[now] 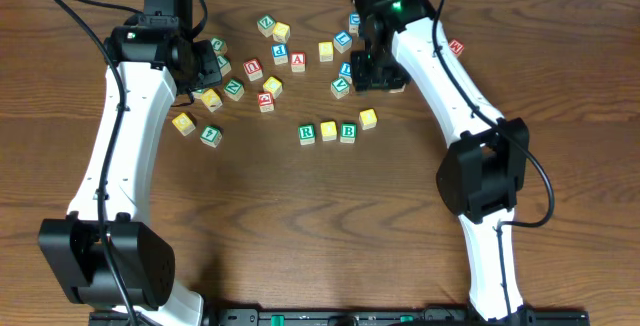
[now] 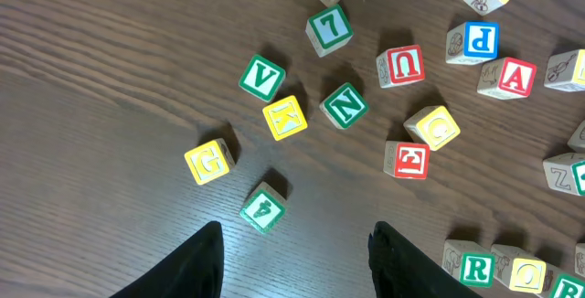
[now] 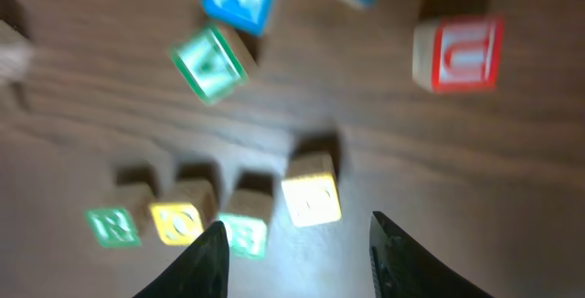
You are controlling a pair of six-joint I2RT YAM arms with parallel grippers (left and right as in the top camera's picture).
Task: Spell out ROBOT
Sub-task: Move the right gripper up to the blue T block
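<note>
ROB row [image 1: 328,132] lies mid-table [image 1: 250,226] between the arms, its long axis running left to right. R, O and B sit side by side. A yellow block [image 1: 368,118] sits just beside the B end, stepped off the line toward the far edge. Its face is too blurred to read, but it is probably the second O.

Right gripper [image 1: 375,78] hovers just beyond that block, jaws part open and empty. In the right wrist view the block shows nearly centred ahead of the fingers [image 3: 212,252].

Left gripper [image 1: 208,66] is also part open and empty, over the scattered letters [image 2: 347,104], well apart from the row.

Right arm is nearer — the coming move likely takes it away from the block, toward the letters farther back.
</note>
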